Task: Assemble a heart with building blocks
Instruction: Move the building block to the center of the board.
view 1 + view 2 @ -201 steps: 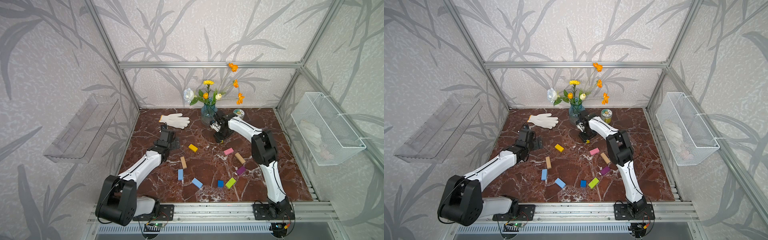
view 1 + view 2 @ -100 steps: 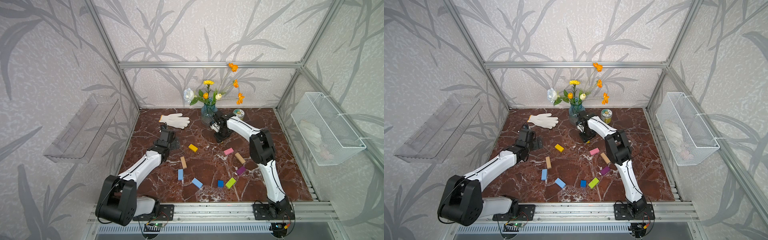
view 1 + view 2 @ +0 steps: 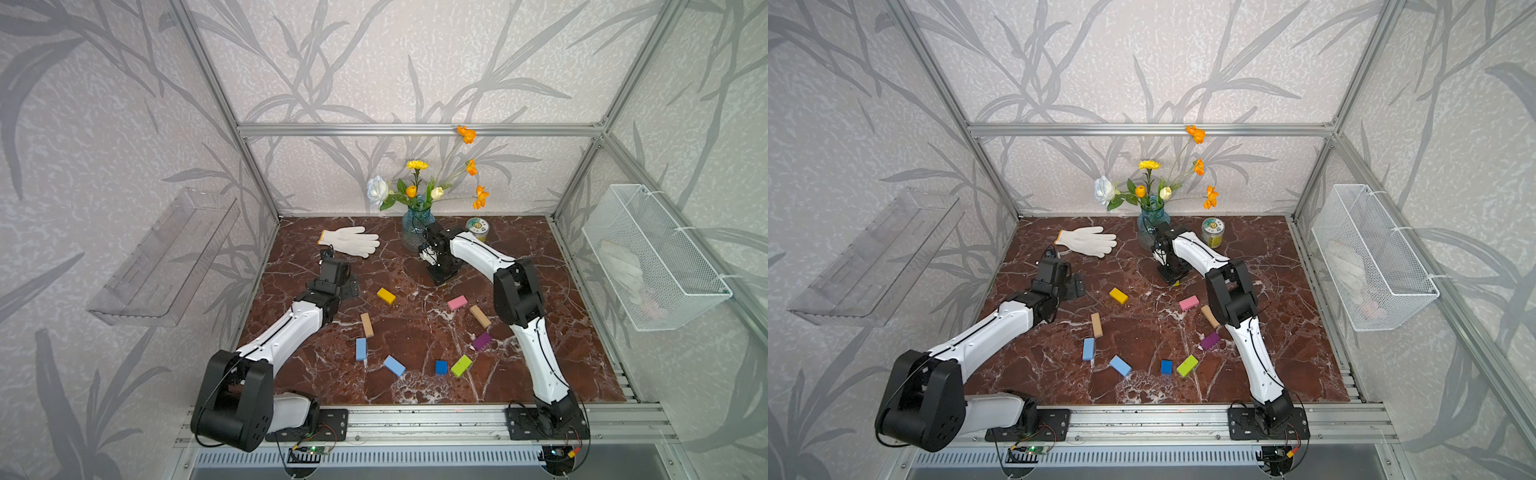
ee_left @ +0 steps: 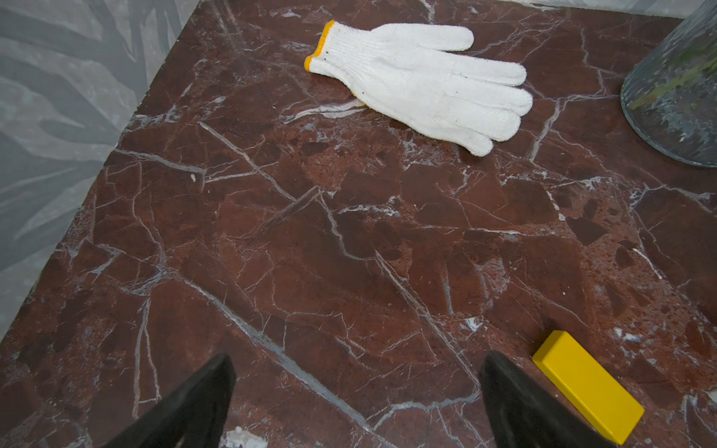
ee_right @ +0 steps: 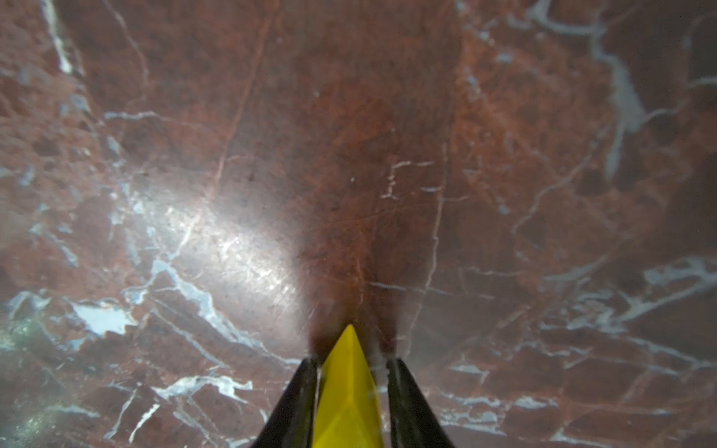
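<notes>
Building blocks lie apart on the marble in both top views: yellow (image 3: 386, 295), pink (image 3: 457, 303), two tan (image 3: 480, 316) (image 3: 367, 324), two light blue (image 3: 361, 348) (image 3: 394, 365), dark blue (image 3: 441, 367), lime (image 3: 461, 365), purple (image 3: 482, 341). No heart shows. My right gripper (image 5: 353, 362) points down at the table in front of the vase. Its fingers are closing on both sides of the small yellow wedge (image 5: 349, 391), which is barely visible in a top view (image 3: 1176, 283). My left gripper (image 4: 359, 360) hovers open and empty, left of the yellow block (image 4: 586, 384).
A white glove (image 3: 351, 241) lies at the back left. The blue glass vase (image 3: 415, 226) with flowers and a small tin (image 3: 478, 227) stand at the back, close behind my right gripper. A wire basket (image 3: 652, 257) hangs on the right wall, a clear shelf (image 3: 166, 257) on the left.
My right gripper's jaws have come closer together around the yellow wedge, and its elbow has shifted slightly. The left arm and the blocks have not moved.
</notes>
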Robot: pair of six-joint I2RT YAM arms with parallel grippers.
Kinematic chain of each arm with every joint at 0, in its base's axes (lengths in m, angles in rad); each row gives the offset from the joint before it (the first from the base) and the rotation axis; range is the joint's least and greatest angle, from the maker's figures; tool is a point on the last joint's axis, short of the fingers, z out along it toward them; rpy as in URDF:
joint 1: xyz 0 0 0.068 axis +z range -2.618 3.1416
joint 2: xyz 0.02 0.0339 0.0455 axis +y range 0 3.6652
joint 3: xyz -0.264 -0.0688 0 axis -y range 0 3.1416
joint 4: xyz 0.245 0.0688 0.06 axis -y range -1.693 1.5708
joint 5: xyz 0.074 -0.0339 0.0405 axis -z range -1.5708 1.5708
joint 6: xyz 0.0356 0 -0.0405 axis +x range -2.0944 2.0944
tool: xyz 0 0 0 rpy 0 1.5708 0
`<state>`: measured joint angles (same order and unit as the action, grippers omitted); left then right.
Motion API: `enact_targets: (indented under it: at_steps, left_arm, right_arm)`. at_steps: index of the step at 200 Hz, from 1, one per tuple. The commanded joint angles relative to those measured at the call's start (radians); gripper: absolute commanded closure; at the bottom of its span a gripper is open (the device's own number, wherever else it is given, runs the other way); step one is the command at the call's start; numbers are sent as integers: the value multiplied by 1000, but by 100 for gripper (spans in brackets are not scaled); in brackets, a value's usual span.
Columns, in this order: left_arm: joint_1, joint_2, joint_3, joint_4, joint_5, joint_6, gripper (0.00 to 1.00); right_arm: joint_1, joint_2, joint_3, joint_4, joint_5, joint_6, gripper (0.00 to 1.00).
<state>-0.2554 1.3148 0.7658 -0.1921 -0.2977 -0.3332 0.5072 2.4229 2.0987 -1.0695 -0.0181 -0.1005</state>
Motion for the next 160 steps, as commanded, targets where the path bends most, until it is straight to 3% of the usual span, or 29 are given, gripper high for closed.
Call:
enact_targets:
  at_steps: [1,90,160]
  left_arm:
    - [-5,0,20,-15,-20,10,0]
    - [-5,-8,17,-17,-24,12,0]
    - [-6,-23,10,-30,-20,11,0]
  right_arm:
    - [7,36,44,-55,7,-15,72]
    - [64,56,117,-112,-13,-159,79]
    - [145,3,49,30,54,-327,89]
